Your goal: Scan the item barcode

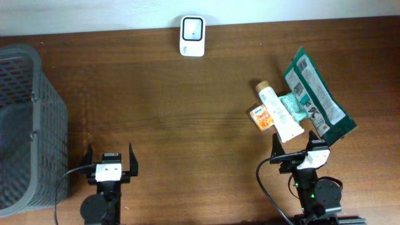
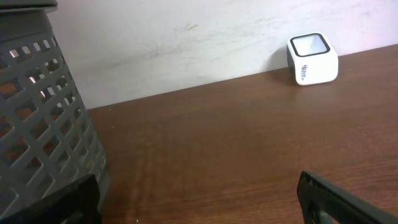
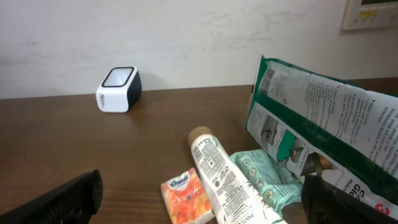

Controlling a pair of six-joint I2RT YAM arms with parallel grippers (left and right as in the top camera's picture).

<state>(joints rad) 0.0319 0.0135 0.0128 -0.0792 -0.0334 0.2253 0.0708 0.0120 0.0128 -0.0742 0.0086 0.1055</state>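
Note:
A white barcode scanner (image 1: 192, 36) stands at the table's far edge by the wall, its window facing up; it shows in both wrist views (image 2: 313, 58) (image 3: 118, 89). Several items lie in a cluster at the right: a white tube (image 1: 279, 112) (image 3: 227, 180), an orange tissue pack (image 1: 263, 117) (image 3: 186, 200), a mint packet (image 1: 294, 107) (image 3: 264, 177) and a large green-and-white bag (image 1: 319, 100) (image 3: 329, 118). My right gripper (image 1: 299, 147) (image 3: 202, 208) is open just in front of the cluster, holding nothing. My left gripper (image 1: 110, 153) (image 2: 199, 208) is open and empty at the front left.
A tall grey lattice basket (image 1: 25, 125) (image 2: 37, 112) stands at the table's left edge, close to the left arm. Bare wooden table (image 1: 187, 106) lies between the arms and the scanner. A white wall runs along the back.

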